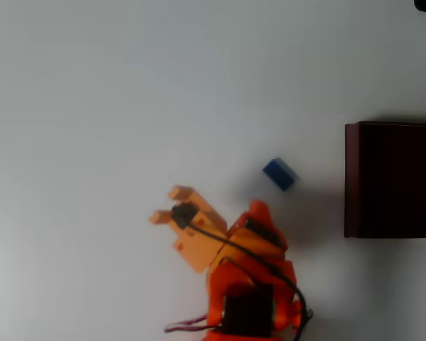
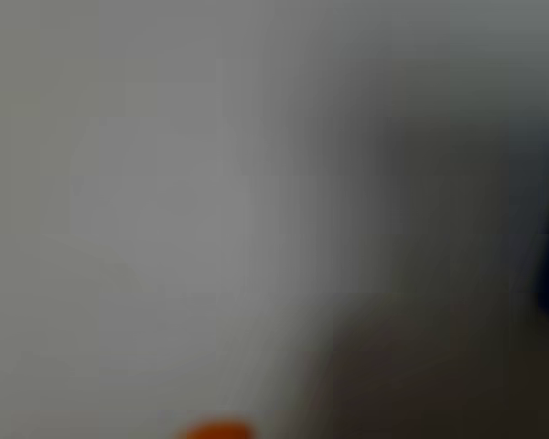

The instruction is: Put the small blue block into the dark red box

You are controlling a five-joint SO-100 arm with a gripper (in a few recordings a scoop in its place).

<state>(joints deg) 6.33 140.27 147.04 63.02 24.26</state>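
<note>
Looking down from overhead, the blue block sits alone on the white desk, turned at an angle to the picture's edges. To its right, near but not touching, stands the red box, open top, very dark inside, its right side cut off by the frame. The block is outside it, so nothing is delivered yet.

The orange arm comes up from the bottom edge, and its gripper points nearly straight down. The two red-orange fingers stand a little apart with nothing between them: slightly spread, empty, and off to the block's lower left with bare desk between.

The wrist view is a blur: grey desk, a dark smear at the lower right, a sliver of deep blue at the right edge that may be the block, though I can't say for sure.

Now, how will that block handle? It looks like a hard little brick, so I'd expect it to be stiff, very light, nothing fragile about it. Smooth faces could make it slippery, and being so light it may skid or spin if one finger touches first. The best hold, I reckon, is across two opposite flat sides, low and centred, with the fingers turned to match its skewed angle. A pinch on the corners would likely flick it away.
</note>
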